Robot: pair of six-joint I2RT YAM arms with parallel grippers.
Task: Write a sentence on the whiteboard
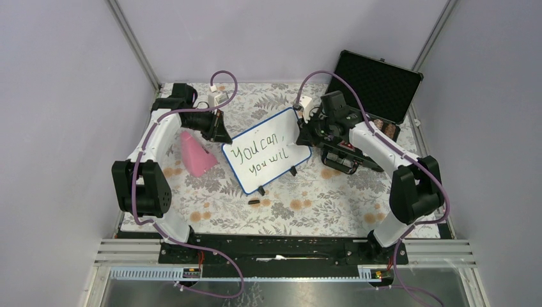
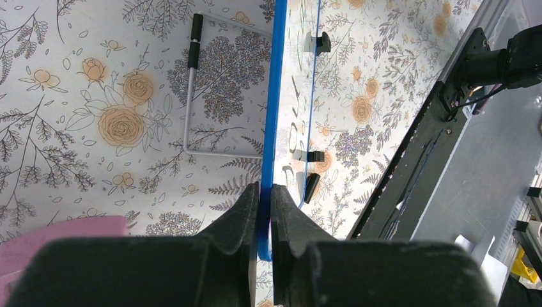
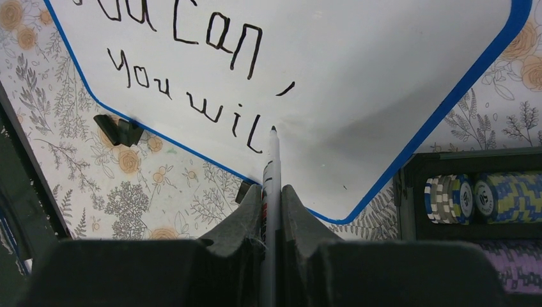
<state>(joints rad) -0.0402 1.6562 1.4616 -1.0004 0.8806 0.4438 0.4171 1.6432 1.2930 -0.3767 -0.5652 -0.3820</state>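
The floral tablecloth [image 1: 319, 198] lies under both sets of jaws. The open black foam-lined case [image 1: 377, 80] sits behind and to the right of the right jaws, with stacks of poker chips [image 3: 470, 198] in it just right of them.

The whiteboard [image 1: 284, 131] stands tilted between the two arms. The left gripper [image 2: 265, 192] pinches the board's blue frame edge-on, jaws nearly together. A pink wedge-shaped thing [image 1: 195, 153] lies just left of those jaws.

The right gripper [image 3: 273, 192] holds a marker [image 3: 273, 160] in narrow jaws. Its barrel runs straight ahead, and the tip touches the board just past the last stroke. The sentence [image 1: 263, 157] reads "You can," over "You wil", so the second line looks unfinished.

A small dark piece [image 1: 254, 202], possibly a cap, lies on the cloth nearer the arm bases than both jaws.

My judgement of the risks:
- The board is gripped at one edge only, so marker pressure could swing it or slide it through the left jaws and skew the letters.
- The marker could creep back between the right fingers and lift off the board.
- Room for several more letters remains ahead of the tip before the blue corner, so the remaining letters are unlikely to crowd or run off.
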